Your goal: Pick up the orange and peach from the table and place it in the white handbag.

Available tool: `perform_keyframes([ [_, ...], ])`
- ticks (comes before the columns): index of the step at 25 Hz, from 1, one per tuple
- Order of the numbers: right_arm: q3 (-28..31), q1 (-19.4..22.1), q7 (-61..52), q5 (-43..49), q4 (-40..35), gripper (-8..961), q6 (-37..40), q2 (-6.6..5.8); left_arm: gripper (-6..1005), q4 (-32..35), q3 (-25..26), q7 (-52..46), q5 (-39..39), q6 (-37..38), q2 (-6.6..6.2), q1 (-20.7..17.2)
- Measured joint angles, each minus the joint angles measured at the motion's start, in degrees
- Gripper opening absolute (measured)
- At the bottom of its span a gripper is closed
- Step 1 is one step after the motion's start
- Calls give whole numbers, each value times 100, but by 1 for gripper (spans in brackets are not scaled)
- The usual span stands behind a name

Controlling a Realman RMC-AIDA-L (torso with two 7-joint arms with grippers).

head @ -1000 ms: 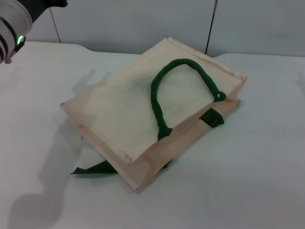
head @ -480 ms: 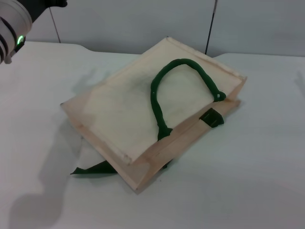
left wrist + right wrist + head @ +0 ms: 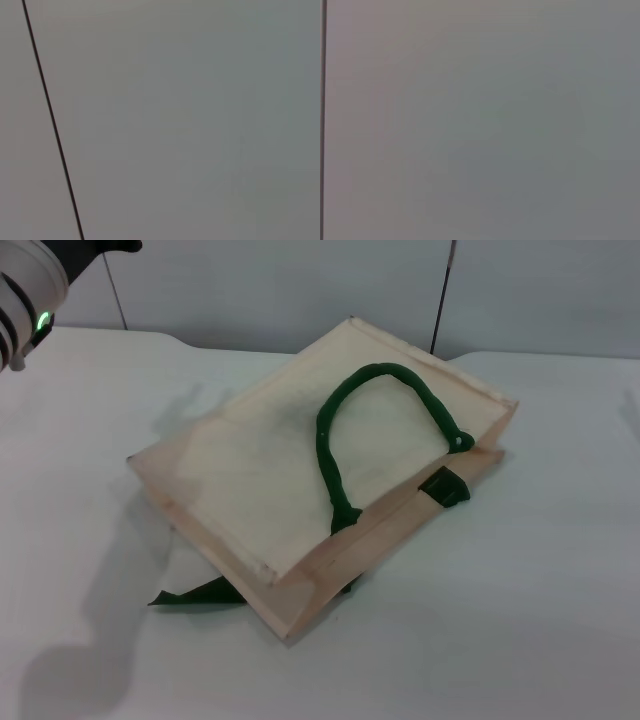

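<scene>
The white handbag [image 3: 300, 470] lies flat on the white table [image 3: 520, 620] in the head view, its dark green handle [image 3: 370, 430] looped on top and green tabs at its sides. The orange and the peach are out of view. Part of my left arm [image 3: 30, 290] shows at the top left corner, raised above the table; its gripper is not in view. My right arm and gripper are not in view. Both wrist views show only a plain grey wall.
A green strap end [image 3: 195, 595] sticks out from under the bag at the front left. A grey wall with a dark vertical seam [image 3: 445, 290] stands behind the table.
</scene>
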State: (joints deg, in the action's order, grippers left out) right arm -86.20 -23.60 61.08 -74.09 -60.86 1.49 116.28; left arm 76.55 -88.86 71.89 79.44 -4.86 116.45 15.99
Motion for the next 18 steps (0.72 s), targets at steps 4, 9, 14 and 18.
perform_keyframes([
  [4,17,-35,0,0,41,861,-1,0,427,0,0,0,-6,1,0,0],
  [9,24,-62,0,0,88,861,-6,0,427,0,0,0,-8,3,0,1],
  [14,29,-74,-12,0,188,861,-3,0,427,0,0,0,-8,-10,-5,2],
  [18,10,-82,-14,0,169,861,-1,0,427,0,0,0,-8,4,-8,-20],
])
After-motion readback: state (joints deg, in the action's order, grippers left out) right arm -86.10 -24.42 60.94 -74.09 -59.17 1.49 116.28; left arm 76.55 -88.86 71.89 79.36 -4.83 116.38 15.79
